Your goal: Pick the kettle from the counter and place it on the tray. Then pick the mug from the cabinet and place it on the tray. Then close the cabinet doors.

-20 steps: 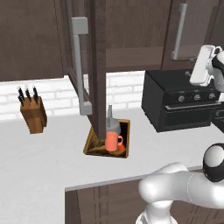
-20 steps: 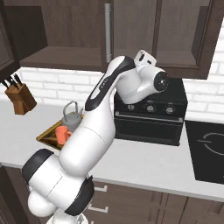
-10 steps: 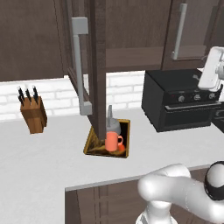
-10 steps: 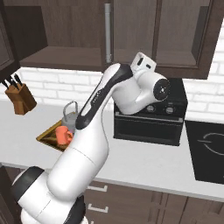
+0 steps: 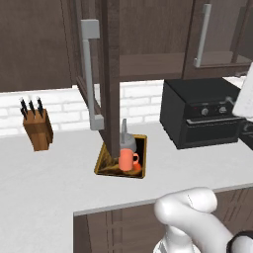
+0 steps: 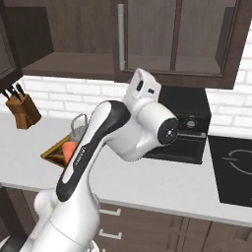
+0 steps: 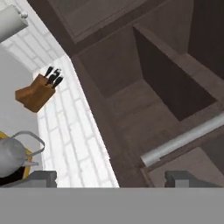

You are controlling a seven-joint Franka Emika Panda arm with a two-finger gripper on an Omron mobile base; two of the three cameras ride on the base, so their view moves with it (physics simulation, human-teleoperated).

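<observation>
the kettle [image 5: 127, 142] and the mug [image 5: 126, 160] both stand on the tray [image 5: 104, 164], which lies on the counter [image 5: 59, 178] just below the open cabinet; the orange mug sits toward the front of the tray with the grey kettle close behind it, and whether the two touch cannot be told. in the right base view the kettle [image 6: 78, 129] and a part of the mug [image 6: 70, 147] show behind the arm, on the same tray [image 6: 53, 153]. on this evidence the two placing steps are judged complete. the cabinet [image 6: 69, 64] shows a bare inner shelf. what remains is the closing of the cabinet doors: one door [image 5: 109, 74] stands swung out toward the room, edge-on in the left base view, its long grey bar handle [image 5: 89, 74] facing left, and this door partly hides the tray from that camera. the door at the far left of the right base view is this same open door, though little of it is shown. the gripper [image 7: 114, 177] is spread wide and holds nothing; its fingertips [image 7: 40, 177] frame a view up into the cabinet, with a grey bar handle [image 7: 183, 139] close ahead. the knife block [image 5: 37, 129] stands well apart from the tray.
</observation>
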